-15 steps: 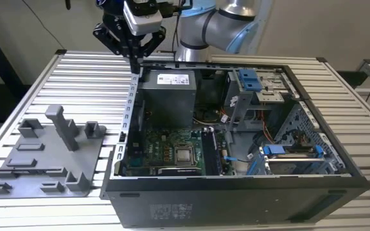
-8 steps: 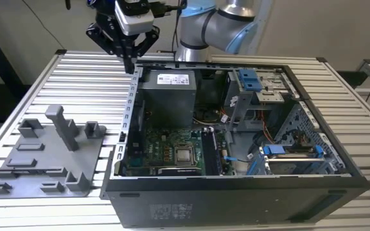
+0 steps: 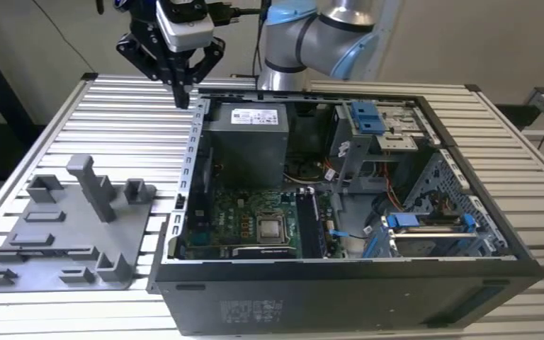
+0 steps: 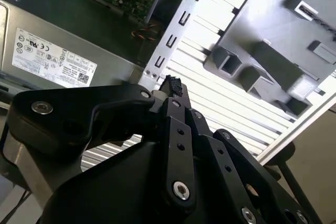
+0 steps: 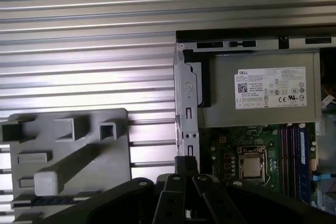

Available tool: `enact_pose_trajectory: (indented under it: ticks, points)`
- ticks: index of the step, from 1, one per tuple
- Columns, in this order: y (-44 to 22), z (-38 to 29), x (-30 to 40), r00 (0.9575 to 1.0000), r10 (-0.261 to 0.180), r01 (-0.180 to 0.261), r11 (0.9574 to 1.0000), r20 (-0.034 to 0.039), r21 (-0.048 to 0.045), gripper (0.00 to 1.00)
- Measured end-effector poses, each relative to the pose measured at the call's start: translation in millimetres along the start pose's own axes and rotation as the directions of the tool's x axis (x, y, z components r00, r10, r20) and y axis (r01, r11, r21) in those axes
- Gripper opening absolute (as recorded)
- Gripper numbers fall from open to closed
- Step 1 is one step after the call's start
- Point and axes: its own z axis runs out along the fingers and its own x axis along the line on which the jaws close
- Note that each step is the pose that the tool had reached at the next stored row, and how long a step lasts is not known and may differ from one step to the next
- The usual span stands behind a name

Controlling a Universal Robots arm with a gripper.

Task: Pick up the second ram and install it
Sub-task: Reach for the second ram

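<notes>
1. Nearest, the open computer case [image 3: 348, 301] sits on the slatted table [image 3: 121, 127]. The grey tray [image 3: 69, 263] lies just beside it on the exterior view's left.
2. A long dark strip, apparently the second ram [image 3: 50, 250], lies in a slot along the tray's near part, well apart from the gripper.
3. Farther back, the gripper [image 3: 183, 98] hangs above the case's far corner on the exterior view's left, near the power supply [image 3: 244, 142]. Its fingers are drawn together with nothing visible between them.
</notes>
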Motion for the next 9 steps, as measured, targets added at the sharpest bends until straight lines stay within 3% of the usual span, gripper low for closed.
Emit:
enact_pose_trajectory:
  ticks: [9]
  points:
    - [-0.8,-0.1,11.9,1.0,0.0,0.0,1.0,-0.003,0.0002,0.11]
